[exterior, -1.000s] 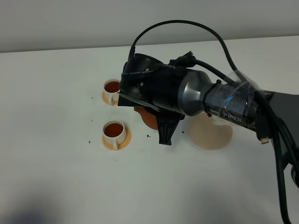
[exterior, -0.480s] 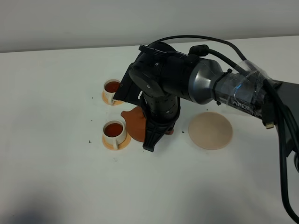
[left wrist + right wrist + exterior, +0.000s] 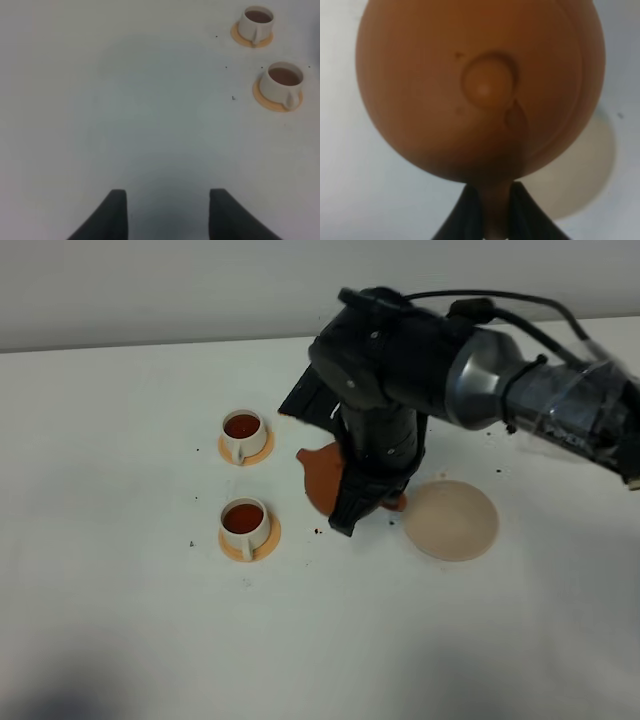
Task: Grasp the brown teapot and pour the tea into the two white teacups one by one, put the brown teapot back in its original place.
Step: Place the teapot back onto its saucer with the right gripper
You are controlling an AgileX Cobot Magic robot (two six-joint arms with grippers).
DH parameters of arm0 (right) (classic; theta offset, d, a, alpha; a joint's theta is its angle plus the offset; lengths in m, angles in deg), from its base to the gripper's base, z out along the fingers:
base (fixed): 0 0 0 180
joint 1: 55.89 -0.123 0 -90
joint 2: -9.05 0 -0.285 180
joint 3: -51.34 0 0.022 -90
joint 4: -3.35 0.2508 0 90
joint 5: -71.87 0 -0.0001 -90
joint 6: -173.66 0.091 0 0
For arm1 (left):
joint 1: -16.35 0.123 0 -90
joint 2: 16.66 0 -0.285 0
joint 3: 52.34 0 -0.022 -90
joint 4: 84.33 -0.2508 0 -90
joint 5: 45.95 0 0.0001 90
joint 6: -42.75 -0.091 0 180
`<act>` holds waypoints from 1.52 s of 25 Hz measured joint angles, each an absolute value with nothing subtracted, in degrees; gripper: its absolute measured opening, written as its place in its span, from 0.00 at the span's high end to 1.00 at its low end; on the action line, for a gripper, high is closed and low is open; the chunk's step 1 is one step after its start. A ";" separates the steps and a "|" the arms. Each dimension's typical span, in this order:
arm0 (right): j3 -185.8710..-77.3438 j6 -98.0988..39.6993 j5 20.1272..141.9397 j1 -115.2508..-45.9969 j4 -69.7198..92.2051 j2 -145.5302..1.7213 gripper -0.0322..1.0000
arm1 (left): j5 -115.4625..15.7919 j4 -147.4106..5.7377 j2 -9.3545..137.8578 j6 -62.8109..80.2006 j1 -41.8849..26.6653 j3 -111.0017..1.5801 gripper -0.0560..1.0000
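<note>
**Right claw clamps the teapot by its handle, both cups filled**

The right gripper (image 3: 490, 210) is clenched on the straight side handle of the brown teapot (image 3: 480, 90), its two dark fingers pinching the handle from either side. That narrow grip makes sense: the pot's body is far too round and wide for the jaws, and the handle lets the wrist tilt the spout without slipping. In the wrist view the knobbed lid faces the camera, so the pot looks close to upright again.

From the high camera the teapot (image 3: 322, 473) hangs under the bulky arm, between the two white teacups (image 3: 243, 430) and the pale round coaster (image 3: 451, 520), which lies bare just beside the arm. Both cups already hold dark tea (each sits on its own small orange disc (image 3: 264, 540), presumably to catch drips), so pouring appears finished. What remains, by my reading, is carrying the pot over the coaster and lowering it flat before letting go; whether the pot is touching the table right now is hidden by the arm.

The left gripper (image 3: 167, 215) hangs released over bare table, its fingers apart and holding nothing, well clear of the cups.
</note>
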State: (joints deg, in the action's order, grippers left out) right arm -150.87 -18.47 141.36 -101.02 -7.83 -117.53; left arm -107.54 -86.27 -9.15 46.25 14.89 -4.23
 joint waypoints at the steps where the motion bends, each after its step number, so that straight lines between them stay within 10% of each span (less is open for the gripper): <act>1: -150.87 -17.63 141.44 -100.07 -7.74 -116.74 0.86 | -107.54 -86.27 -9.15 46.25 14.89 -4.23 0.58; 14: -142.98 -15.91 141.52 -85.34 -0.05 -111.28 0.86 | -107.54 -86.27 -9.15 46.19 14.89 -4.23 0.58; 23: -123.44 -13.94 124.46 -84.86 1.77 -105.17 0.86 | -107.54 -86.27 -9.15 46.19 14.89 -4.23 0.58; 38: -121.59 -12.61 120.30 -84.86 1.97 -108.34 0.86 | -107.54 -86.27 -9.15 46.25 14.89 -4.23 0.58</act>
State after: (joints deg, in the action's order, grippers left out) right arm -121.59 -12.61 120.30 -84.86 1.97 -108.34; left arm -107.54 -86.27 -9.15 46.25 14.89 -4.23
